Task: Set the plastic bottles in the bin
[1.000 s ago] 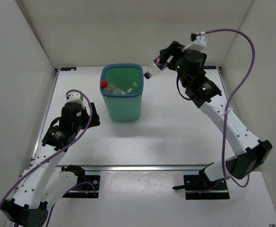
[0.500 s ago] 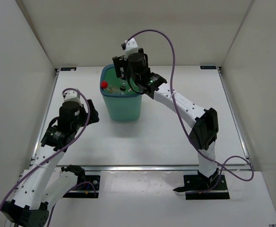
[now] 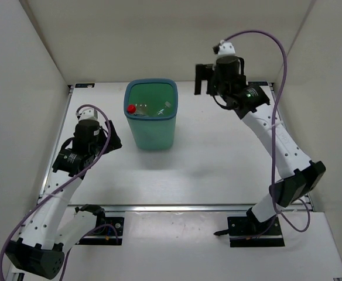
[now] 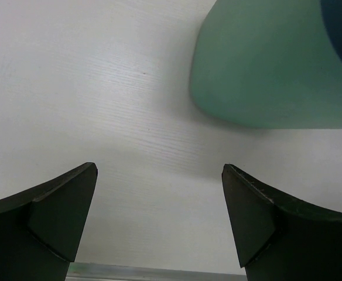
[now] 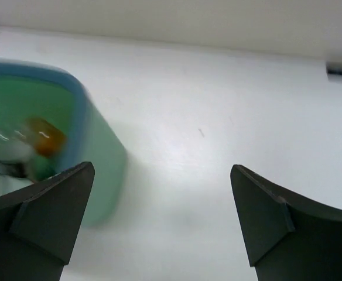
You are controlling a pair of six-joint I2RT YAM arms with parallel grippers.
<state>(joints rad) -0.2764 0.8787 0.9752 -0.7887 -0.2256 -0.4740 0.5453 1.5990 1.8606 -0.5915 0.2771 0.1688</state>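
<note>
The teal-blue bin (image 3: 151,126) stands at the middle back of the table. Plastic bottles lie inside it: one with a red cap (image 3: 132,108) and clear ones (image 3: 160,109). The right wrist view shows an orange-filled bottle (image 5: 45,137) in the bin (image 5: 77,93). My right gripper (image 3: 201,79) hangs open and empty in the air to the right of the bin; its fingers (image 5: 60,205) frame bare table. My left gripper (image 3: 114,141) is open and empty, well above the table left of the bin (image 4: 264,70).
White walls close the table on three sides. A metal rail (image 3: 183,206) runs along the near edge in front of the arm bases. The purple cable (image 3: 279,58) loops above the right arm.
The right arm carried a bottle from right of the bin to above it, opened, and swung back to the right empty. The left arm barely shifted.
</note>
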